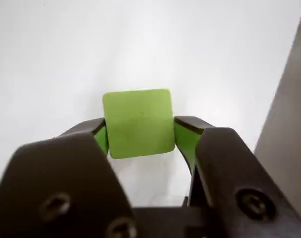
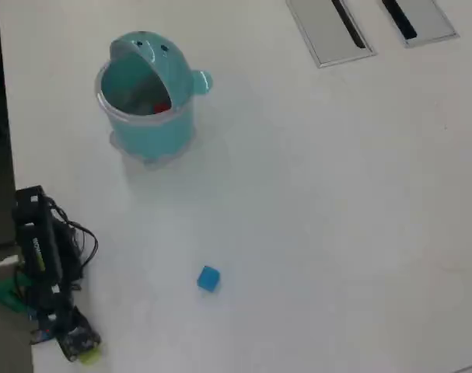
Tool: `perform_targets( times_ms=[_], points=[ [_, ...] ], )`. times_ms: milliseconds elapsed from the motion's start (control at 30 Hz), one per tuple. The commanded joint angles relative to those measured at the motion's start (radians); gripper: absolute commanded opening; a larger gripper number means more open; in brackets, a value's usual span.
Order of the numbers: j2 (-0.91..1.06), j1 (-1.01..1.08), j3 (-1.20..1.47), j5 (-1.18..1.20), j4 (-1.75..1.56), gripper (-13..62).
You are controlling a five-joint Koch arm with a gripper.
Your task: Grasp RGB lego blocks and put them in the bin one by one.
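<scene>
The dark two-jawed gripper [image 1: 140, 136] is clamped on the small yellow-green cube block [image 1: 138, 123], its green-lined jaws pressing the block's two sides. In the overhead view the gripper [image 2: 82, 351] sits at the table's near-left corner. The hold looks shallow, taken near the jaw tips, so a fast swing could let the block slip or twist out.

The small blue cube block [image 2: 208, 278] lies near the bottom edge, well apart from the teal round plastic bin [image 2: 146, 136] toward the top-left corner. Something red shows inside the bin. A low carry might knock its rim or release short.
</scene>
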Motion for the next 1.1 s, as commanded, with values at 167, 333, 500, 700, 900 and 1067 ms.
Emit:
perform_targets(
  times_ms=[167, 333, 500, 700, 900, 1067],
  points=[
    [-0.006, -0.021, -0.025, -0.006, -0.009, 12.6],
    [0.028, -0.063, -0.035, 0.026, -0.014, 12.7],
    [0.091, -0.141, -0.037, 0.097, -0.031, 12.6],
    [0.167, -0.222, -0.035, 0.132, -0.078, 12.6],
    [0.281, -0.341, 0.005, 0.186, -0.143, 9.5],
    [0.354, -0.414, 0.054, 0.192, -0.222, 9.5]
  ],
)
